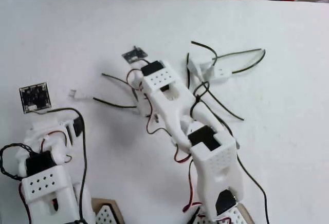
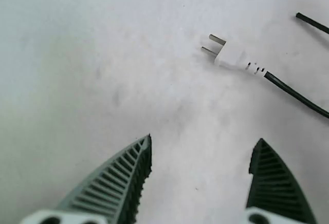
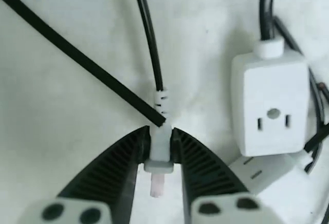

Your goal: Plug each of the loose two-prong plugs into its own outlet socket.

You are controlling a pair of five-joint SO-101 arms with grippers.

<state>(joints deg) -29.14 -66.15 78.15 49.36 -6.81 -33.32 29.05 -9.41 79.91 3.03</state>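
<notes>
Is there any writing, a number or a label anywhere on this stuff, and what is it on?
No text here can be read.
On the dark square board: pale marks, too blurred to read.
On the smaller dark board: too small to read.
On the white socket and the loose plug: no print visible.

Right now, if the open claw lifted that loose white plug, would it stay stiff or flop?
The plug looks small and rigid, so probably light. Its thin black cord curves across the table, so it would likely trail limply and tug.
</notes>
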